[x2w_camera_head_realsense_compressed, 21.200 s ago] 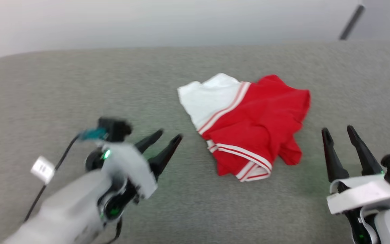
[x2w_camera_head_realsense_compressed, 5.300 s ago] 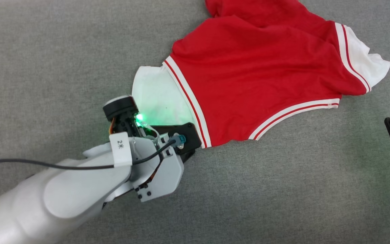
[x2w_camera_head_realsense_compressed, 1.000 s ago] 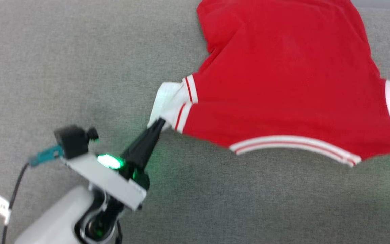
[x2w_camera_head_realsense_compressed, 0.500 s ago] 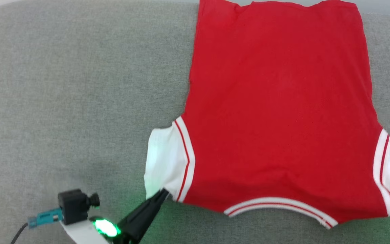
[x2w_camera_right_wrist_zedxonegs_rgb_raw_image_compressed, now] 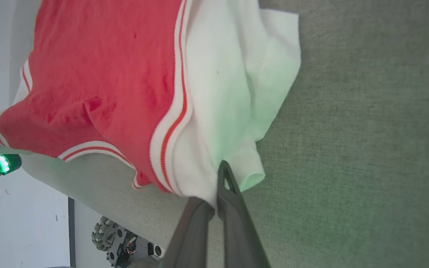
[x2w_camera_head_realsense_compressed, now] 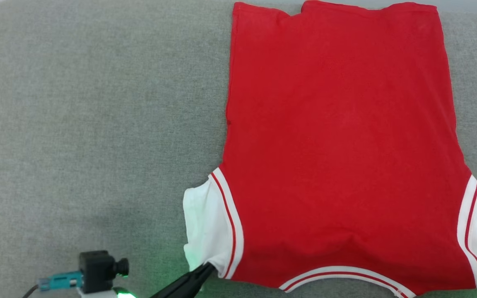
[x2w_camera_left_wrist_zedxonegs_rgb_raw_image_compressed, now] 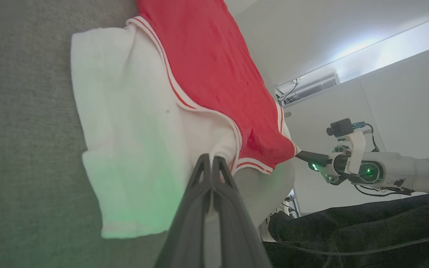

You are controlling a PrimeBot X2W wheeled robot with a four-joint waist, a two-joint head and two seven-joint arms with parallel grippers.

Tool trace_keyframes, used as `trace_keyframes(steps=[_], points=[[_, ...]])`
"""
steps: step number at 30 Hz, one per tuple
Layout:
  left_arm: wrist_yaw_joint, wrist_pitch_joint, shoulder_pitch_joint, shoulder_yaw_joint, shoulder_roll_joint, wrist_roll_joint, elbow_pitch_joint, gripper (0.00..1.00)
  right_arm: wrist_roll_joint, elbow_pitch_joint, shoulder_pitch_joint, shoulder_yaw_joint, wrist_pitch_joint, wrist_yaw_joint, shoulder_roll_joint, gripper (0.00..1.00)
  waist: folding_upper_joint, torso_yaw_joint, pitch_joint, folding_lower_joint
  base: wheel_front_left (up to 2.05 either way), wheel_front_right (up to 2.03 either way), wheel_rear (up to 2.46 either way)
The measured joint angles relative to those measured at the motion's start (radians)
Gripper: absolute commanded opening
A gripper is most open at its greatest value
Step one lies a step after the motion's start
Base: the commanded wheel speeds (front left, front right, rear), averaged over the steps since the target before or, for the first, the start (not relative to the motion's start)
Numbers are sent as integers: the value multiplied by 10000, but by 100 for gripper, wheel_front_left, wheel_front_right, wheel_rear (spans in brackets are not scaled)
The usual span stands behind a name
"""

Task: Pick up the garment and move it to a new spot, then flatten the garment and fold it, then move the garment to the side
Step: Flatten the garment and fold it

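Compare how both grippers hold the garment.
The left gripper pinches the left sleeve beside its striped band; the right gripper pinches the right sleeve nearer the cuff. The left gripper's fingertips both show; one right gripper fingertip is under cloth. Both are shut on the garment.

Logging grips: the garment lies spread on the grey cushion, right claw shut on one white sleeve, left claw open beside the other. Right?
No: the left claw is shut on the other sleeve, as the left wrist view shows. The garment is spread on the grey cushion, right claw shut on its sleeve.
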Motion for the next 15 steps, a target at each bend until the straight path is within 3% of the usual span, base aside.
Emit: trace_keyframes(steps=[3, 9, 15], points=[[-46, 232, -250, -115, -366, -132, 412, 0, -54, 301, -112, 8, 456, 0, 92, 0, 0, -15, 47, 0, 0, 0, 0], [-180, 642, -738, -435, -988, -215, 1760, 0, -255, 1841, -516, 192, 1565, 4, 1344, 0, 0, -7, 144, 0, 0, 0, 0], [-267, 905, -1210, -761, -1415, 52, 2669, 0, -577, 3225, -729, 316, 1931, 192, 2270, 0, 0, 127, 239, 0, 0, 0, 0]])
